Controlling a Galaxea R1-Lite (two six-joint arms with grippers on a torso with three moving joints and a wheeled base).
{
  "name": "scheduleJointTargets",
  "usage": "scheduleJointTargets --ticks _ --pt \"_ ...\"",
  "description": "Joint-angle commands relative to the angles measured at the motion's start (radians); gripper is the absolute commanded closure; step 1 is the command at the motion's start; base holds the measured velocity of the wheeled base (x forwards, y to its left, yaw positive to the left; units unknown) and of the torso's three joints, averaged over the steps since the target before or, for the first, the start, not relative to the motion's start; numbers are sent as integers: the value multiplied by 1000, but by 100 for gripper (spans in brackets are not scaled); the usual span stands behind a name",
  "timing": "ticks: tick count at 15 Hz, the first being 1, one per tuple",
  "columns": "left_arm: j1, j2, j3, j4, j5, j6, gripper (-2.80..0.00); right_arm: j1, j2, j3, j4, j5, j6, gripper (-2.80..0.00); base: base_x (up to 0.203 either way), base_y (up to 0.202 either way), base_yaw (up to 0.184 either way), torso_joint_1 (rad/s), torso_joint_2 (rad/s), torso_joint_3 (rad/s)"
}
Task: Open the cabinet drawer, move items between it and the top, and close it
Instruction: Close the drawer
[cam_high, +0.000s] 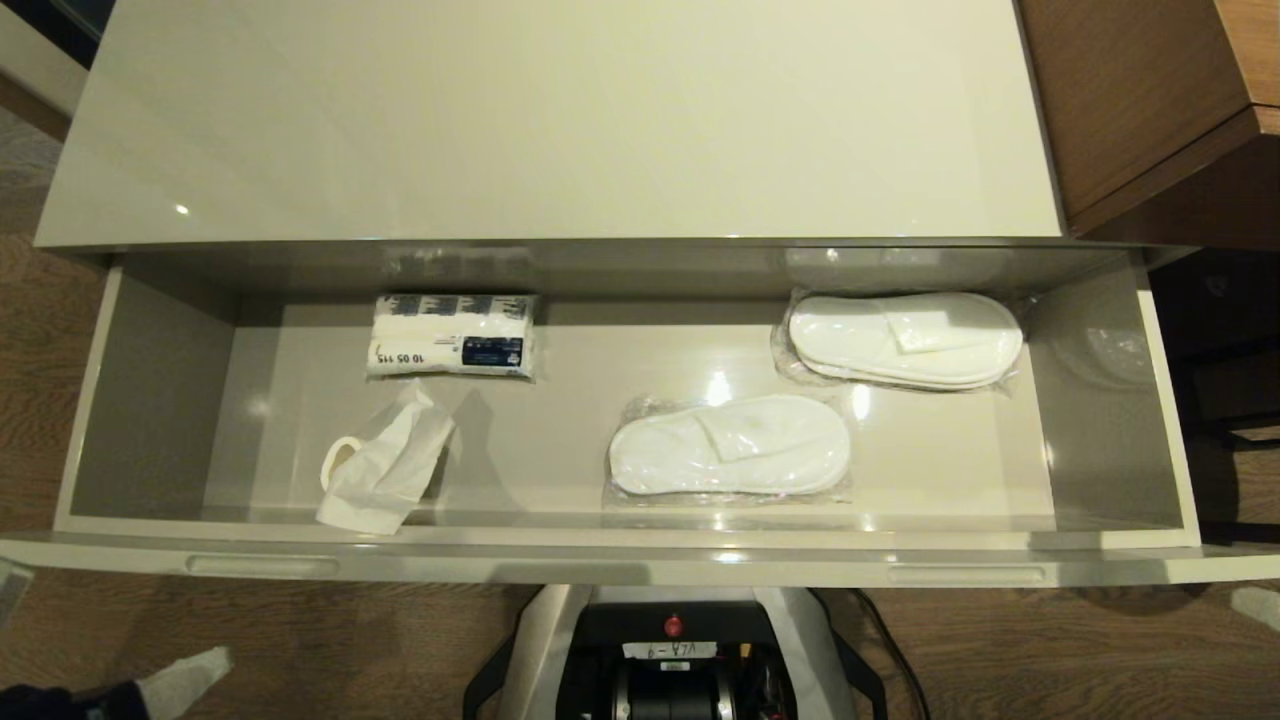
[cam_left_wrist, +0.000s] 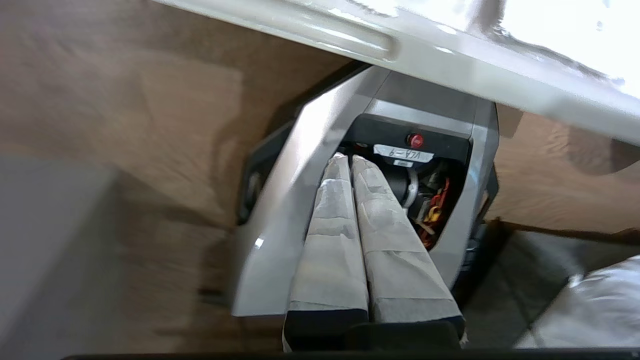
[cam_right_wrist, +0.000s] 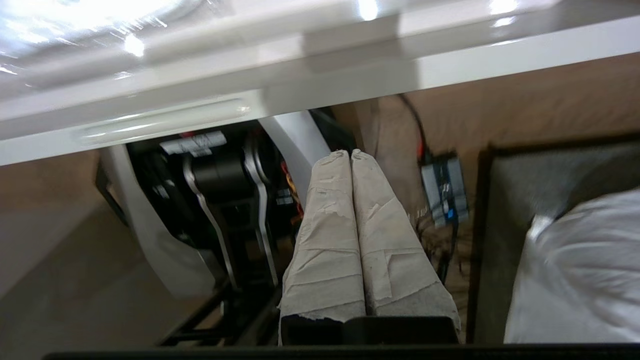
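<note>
left gripper (cam_left_wrist: 350, 159) down low in front of the drawer (cam_high: 620, 568), under its front edge, 2 taped fingers (cam_left_wrist: 327, 240) pressed together, holding nothing. drawer pulled all the way open, top (cam_high: 560, 120) bare above it. toilet paper roll (cam_high: 385, 470) lying near the drawer's left front corner, loose sheet draped over it. white packet (cam_high: 452, 335) just behind the roll, near the back wall. 1 wrapped pair of slippers (cam_high: 730, 445) in the middle, another pair (cam_high: 905, 340) further right and back. right gripper (cam_right_wrist: 351, 157) also low under the drawer front, fingers (cam_right_wrist: 330, 235) pressed together, empty.

likely next: lift the roll up onto the top. could go wrong: coming up with fingers closed and bumping the drawer's front edge. could also pinch only the loose sheet, so the roll unrolls or drops. could grab the packet by mistake, so close behind.
</note>
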Motion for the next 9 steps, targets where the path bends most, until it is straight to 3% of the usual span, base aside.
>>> scheduleJointTargets --ticks 1,4,6,9 --pt "-4 183 58 -127 -5 -43 0 55 202 92 -179 -21 47 0 0 0 0 0 0 0" --pt "-6 244 53 -184 -6 -61 0 67 274 120 -295 -79 82 0 0 0 0 0 0 0" --pt "-6 323 58 -336 -3 -100 0 98 362 134 -417 -129 97 0 0 0 0 0 0 0" --pt "-10 342 58 -393 0 -113 0 160 363 144 -389 -140 110 0 0 0 0 0 0 0"
